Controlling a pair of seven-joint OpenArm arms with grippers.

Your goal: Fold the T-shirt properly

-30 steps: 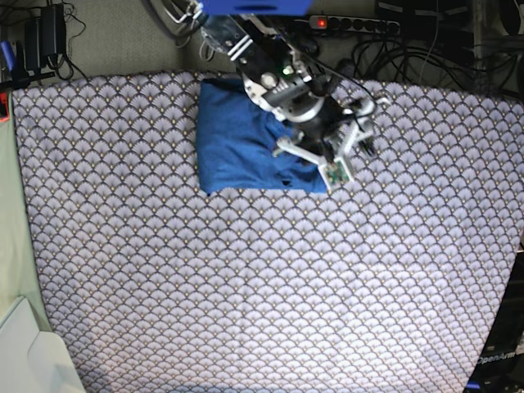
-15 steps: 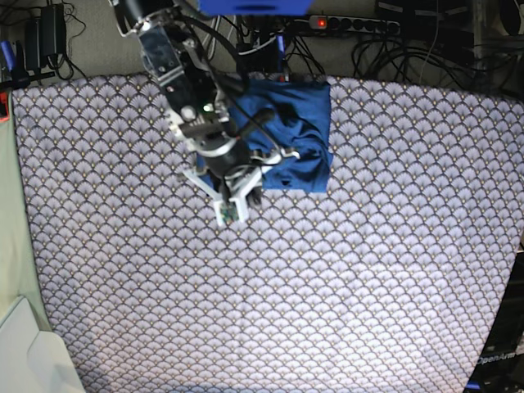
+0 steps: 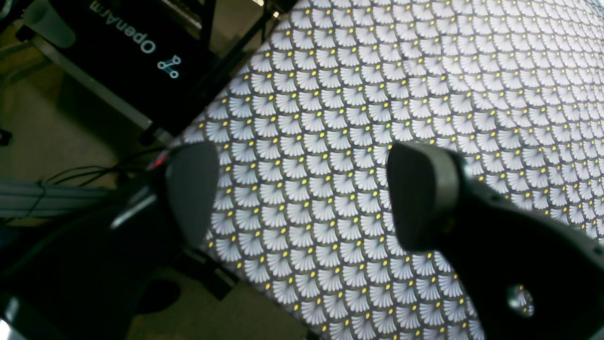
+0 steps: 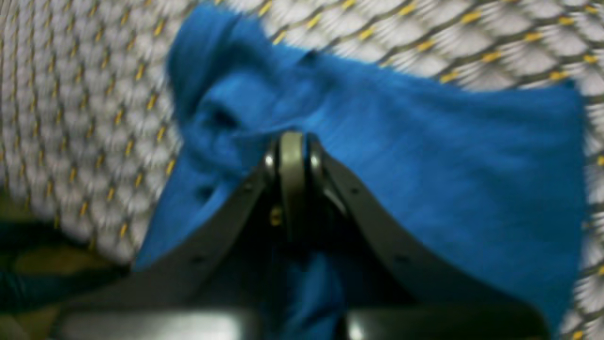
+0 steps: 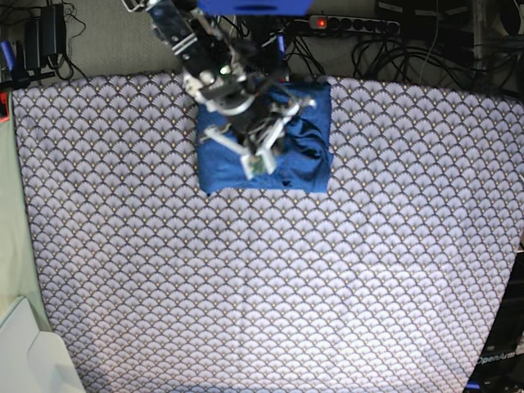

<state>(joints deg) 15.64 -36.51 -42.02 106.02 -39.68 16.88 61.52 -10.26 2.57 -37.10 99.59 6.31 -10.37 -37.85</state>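
The T-shirt (image 5: pixel 303 155) lies as a folded blue block at the far middle of the table, with rumpled folds on its right half. My right gripper (image 5: pixel 257 164) hangs over the block's front left part. In the right wrist view the right gripper (image 4: pixel 292 139) is shut, its tips against the bunched blue T-shirt (image 4: pixel 448 170); I cannot tell whether any cloth is pinched between them. My left gripper (image 3: pixel 306 193) is open and holds nothing. It hovers over the tablecloth (image 3: pixel 424 85) near a table edge and does not show in the base view.
The scallop-patterned tablecloth (image 5: pixel 270 278) covers the whole table. A power strip (image 5: pixel 352 23) and cables lie behind the far edge. A white box (image 5: pixel 29 352) sits at the front left corner. A black OpenArm stand (image 3: pixel 127 42) is beside the edge near my left gripper.
My right arm swung from the shirt's right side to its front left corner, then back over the shirt's left half. Its jaws closed. The shirt stays folded in place.
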